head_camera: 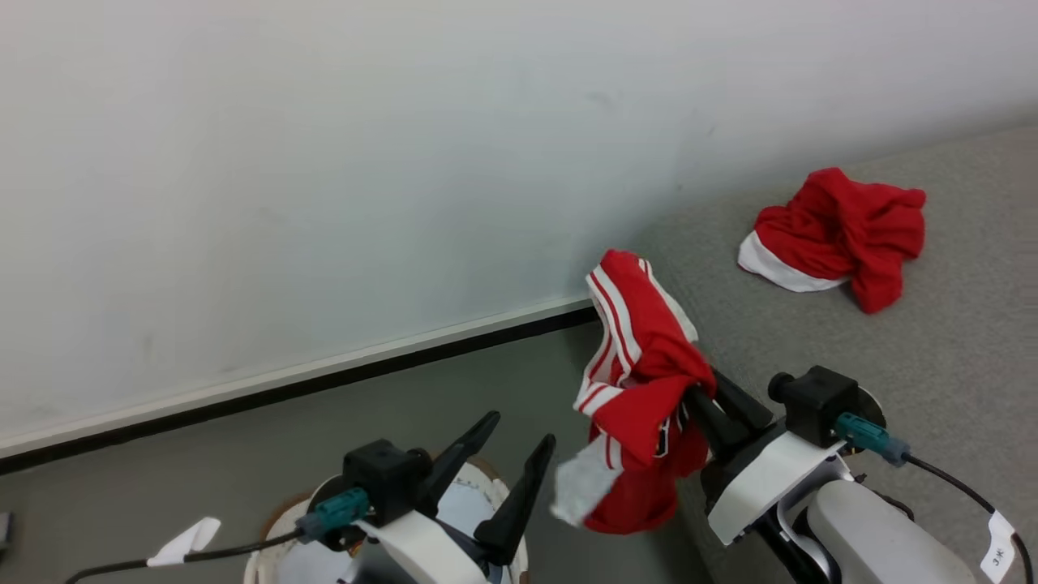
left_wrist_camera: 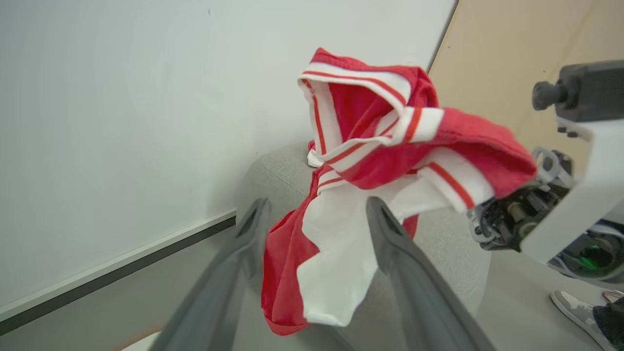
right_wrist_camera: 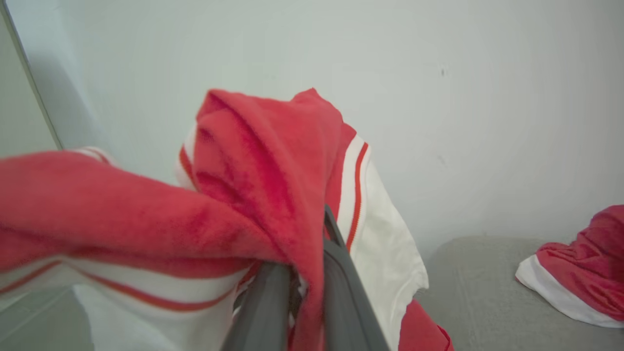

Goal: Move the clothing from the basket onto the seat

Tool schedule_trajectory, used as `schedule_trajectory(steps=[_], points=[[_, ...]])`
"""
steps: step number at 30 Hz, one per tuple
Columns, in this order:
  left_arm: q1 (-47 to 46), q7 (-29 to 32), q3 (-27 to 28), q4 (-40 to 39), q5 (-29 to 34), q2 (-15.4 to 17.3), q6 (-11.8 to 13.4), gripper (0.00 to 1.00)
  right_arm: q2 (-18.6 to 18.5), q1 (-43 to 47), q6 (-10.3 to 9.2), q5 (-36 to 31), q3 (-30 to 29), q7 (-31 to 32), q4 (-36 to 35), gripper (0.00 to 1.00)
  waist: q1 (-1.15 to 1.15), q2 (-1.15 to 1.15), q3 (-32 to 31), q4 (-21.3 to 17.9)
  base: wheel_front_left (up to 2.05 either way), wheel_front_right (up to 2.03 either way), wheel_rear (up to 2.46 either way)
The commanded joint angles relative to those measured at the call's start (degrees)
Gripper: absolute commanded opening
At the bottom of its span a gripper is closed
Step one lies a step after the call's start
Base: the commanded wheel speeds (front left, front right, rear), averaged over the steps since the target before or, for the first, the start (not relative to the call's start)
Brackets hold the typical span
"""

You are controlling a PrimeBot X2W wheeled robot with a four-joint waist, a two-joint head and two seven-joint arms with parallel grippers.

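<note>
A pale wall (head_camera: pixel 324 162) met a grey floor (head_camera: pixel 243 438), and the grey seat (head_camera: pixel 932 365) ran in from the right. A red garment (head_camera: pixel 641 381) with white panels and stripe trim hung in the air at the seat's near corner, over the edge where upholstery gave way to floor. Its loose white flap dangled lowest.

The right gripper (head_camera: pixel 714 401) was clamped on a bunched fold of it. In the right wrist view its two fingers (right_wrist_camera: pixel 341 292) stood close together, with red cloth pinched between and draped over them. Most of the garment hung left of that gripper and beyond it, toward the wall.

The left gripper (head_camera: pixel 521 430) hovered wide and empty just left of the cloth, apart from it. It was above the basket (head_camera: pixel 280 513), whose brown rim and pale lining showed under that arm. Whether more clothing lay inside could not be told. A second garment (head_camera: pixel 843 231) lay crumpled farther back on the seat, well apart from the held one.

The step in hand looked like the carry from basket to seat. The next move would call for bringing the right arm farther over the upholstery until the trailing flap cleared the edge, then lowering and letting go. Released at the corner, the cloth could slide to the floor.
</note>
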Motion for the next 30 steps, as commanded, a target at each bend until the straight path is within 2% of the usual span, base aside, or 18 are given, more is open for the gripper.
schedule_trajectory(steps=[1, 7, 10, 17, 23, 30], points=[[-0.7, -0.5, -0.4, 0.4, 0.7, -0.3, -0.2, 1.0, -0.9, 0.9, -0.15, -0.9, -1.1, -0.2, -0.8, 0.0, -0.01, 0.0, 1.4, -3.7, 0.0, 0.0, 0.0], [-1.3, -0.7, -1.0, 0.8, 1.1, -0.3, -0.5, 1.0, -2.3, 1.1, -0.15, -2.0, -4.3, -0.2, -2.0, 0.0, -0.01, 0.0, 3.1, -6.8, 0.0, 0.0, 0.0], [-2.7, -0.3, -1.3, 0.2, 1.6, -0.2, -0.8, 1.0, -2.8, 0.9, -0.14, -3.1, -7.0, -0.2, -2.7, 0.0, -0.01, 0.0, 5.5, -7.0, 0.0, 0.0, 0.0], [-10.1, 1.9, -1.5, -2.8, 3.8, 1.6, -1.9, 1.0, -3.6, -3.5, -0.15, -8.0, -15.9, -0.2, -5.1, 0.0, -0.01, 0.0, 17.8, -4.2, 0.0, 0.0, 0.0], [-18.8, 2.8, -1.1, -5.2, 5.9, 4.1, -3.2, 1.0, -5.6, -15.6, -0.15, -15.0, -26.1, 2.8, -6.5, 0.0, -0.01, 0.0, 30.2, -1.1, 0.0, 0.0, 0.0], [-24.6, 1.7, 0.1, -5.9, 6.7, 5.7, -3.8, 1.0, -12.6, -33.0, -0.15, -21.9, -41.3, 11.2, -6.6, 0.0, -0.01, 0.0, 39.6, 1.9, 0.0, 0.0, 0.0]])
